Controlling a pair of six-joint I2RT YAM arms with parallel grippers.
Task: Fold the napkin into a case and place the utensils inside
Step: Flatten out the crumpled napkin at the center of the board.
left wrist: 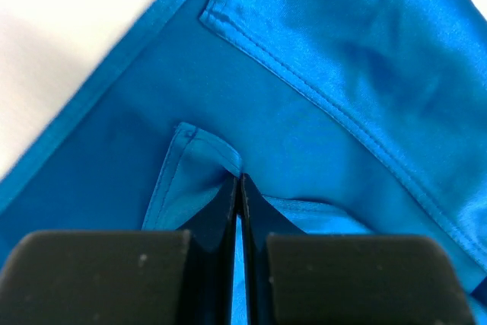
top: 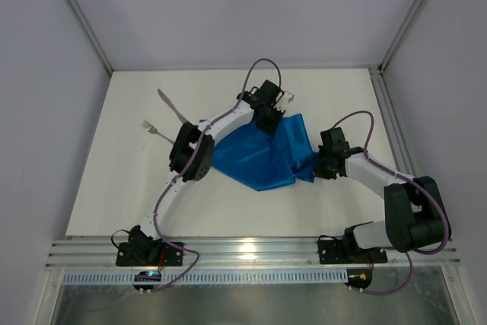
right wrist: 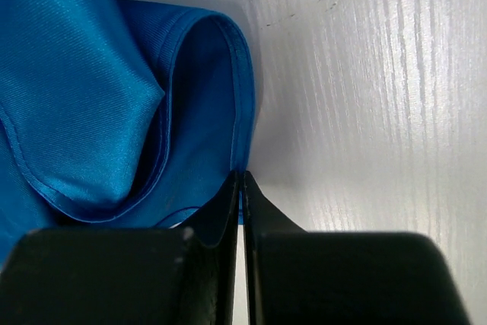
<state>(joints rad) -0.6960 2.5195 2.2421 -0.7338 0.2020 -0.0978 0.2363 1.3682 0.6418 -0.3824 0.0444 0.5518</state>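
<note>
While the napkin [top: 262,159] lies crumpled and half folded mid-table in the top view, it is pinched at its far edge by the left gripper [top: 269,121] and at its right corner by the right gripper [top: 317,168]. The knife [top: 172,104] and fork [top: 157,132] lie close to it, on the left.

Left wrist: jaws are pressed together on a small hem fold. Only a thin bite is held, so a slip off the shiny cloth is judged likely under pull.

Right wrist: jaws are closed on the very hem edge, so the same risk applies. The fold could be skewed by uneven pull.

The table [right wrist: 365,112] is seen as white, faintly grained and glossy. It is enclosed by pale walls [top: 46,112] and metal frame posts [top: 80,17].
</note>
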